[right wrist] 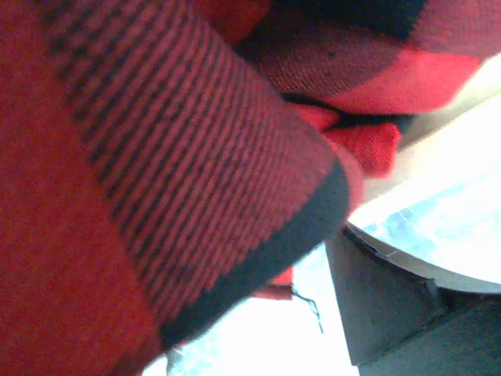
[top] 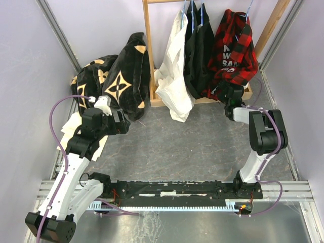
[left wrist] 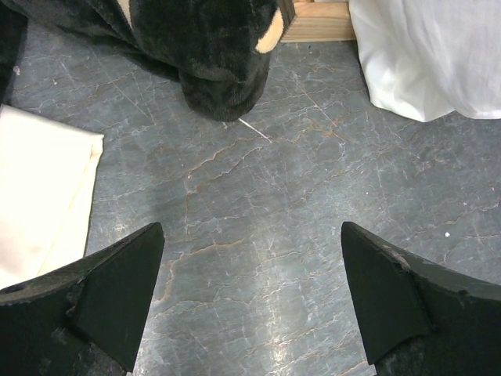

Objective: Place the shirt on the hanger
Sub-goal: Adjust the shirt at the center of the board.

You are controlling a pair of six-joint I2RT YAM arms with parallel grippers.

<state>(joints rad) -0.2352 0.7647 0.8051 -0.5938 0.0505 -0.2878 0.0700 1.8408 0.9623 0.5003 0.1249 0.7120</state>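
The red-and-black plaid shirt [top: 234,48] with white lettering hangs bunched at the right end of the rail. Above its collar a light-blue wire of the hanger [top: 247,11] shows; the rest of the hanger is hidden by cloth. My right gripper [top: 223,94] is at the shirt's lower hem. In the right wrist view the plaid cloth [right wrist: 156,157] fills the frame and covers the left finger. The right finger [right wrist: 391,305] stands apart from the cloth, so the jaws are open. My left gripper [top: 123,125] is open and empty over the grey floor [left wrist: 250,235].
On the wooden rail [top: 148,50] also hang a white shirt [top: 172,76] and a black garment [top: 198,50]. Black fabric with tan flowers [top: 126,71] is heaped at the back left, and a cream cloth [left wrist: 39,196] lies beside it. Walls close in both sides.
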